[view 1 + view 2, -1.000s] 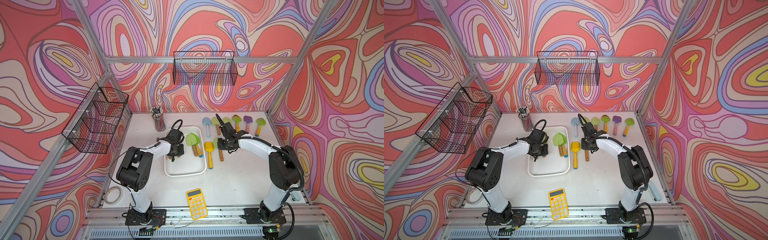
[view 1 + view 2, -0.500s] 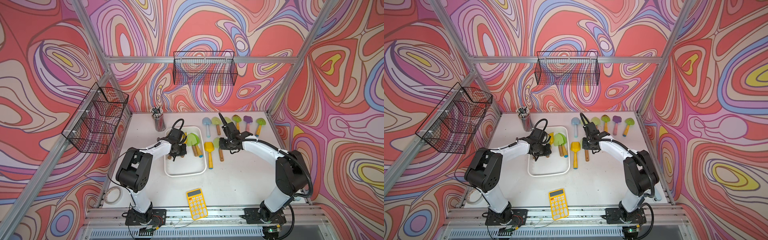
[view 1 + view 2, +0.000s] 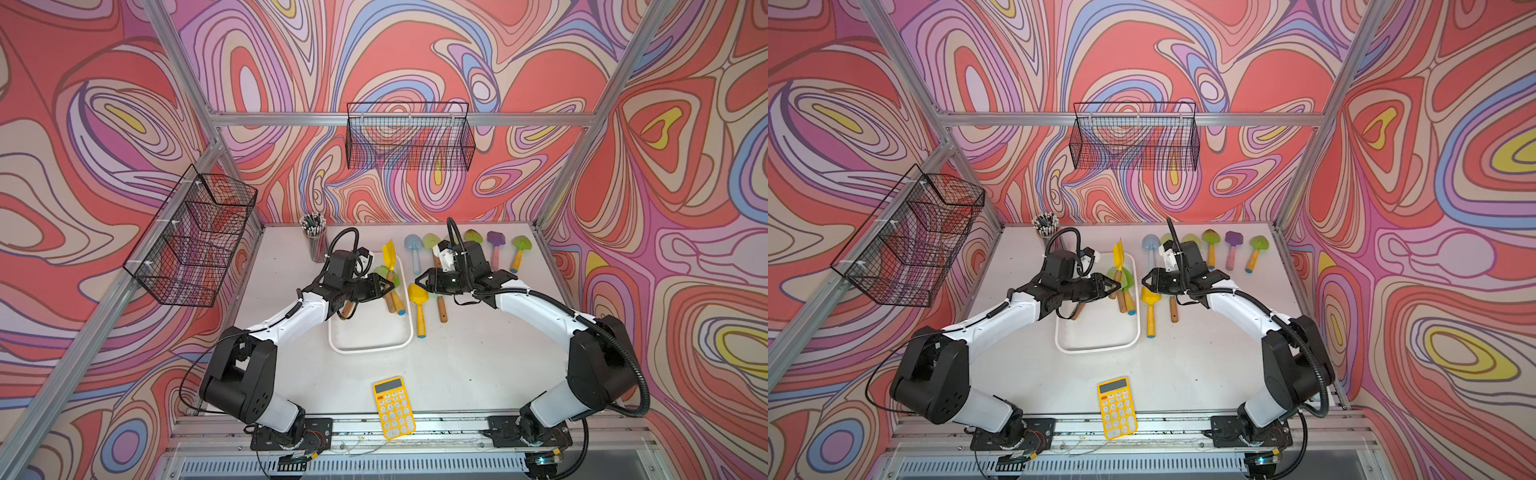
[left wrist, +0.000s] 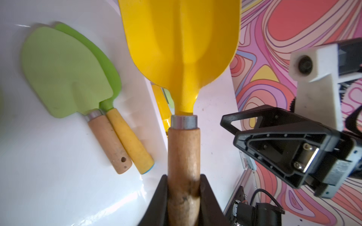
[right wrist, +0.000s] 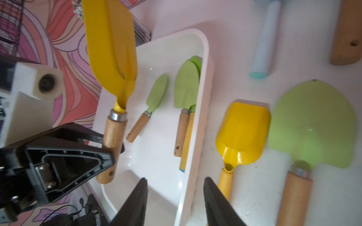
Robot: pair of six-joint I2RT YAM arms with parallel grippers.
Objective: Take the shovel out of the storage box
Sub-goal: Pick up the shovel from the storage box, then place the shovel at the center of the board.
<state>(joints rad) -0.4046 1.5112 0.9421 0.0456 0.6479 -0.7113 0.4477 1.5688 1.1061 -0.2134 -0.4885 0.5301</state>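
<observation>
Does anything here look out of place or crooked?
Only the yellow shovel: it hangs tilted above the storage box, its wooden handle gripped in the left claw. Two green shovels inside lie overlapped.

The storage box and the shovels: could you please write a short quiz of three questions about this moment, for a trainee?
1. True or false: the left gripper is shut on a yellow shovel, held above the storage box.
2. What colour are the shovels lying inside the storage box? A green, B purple, C blue.
3. Fill in: the right gripper is ___ and holds nothing.
Key: 1 true; 2 A; 3 open.
</observation>
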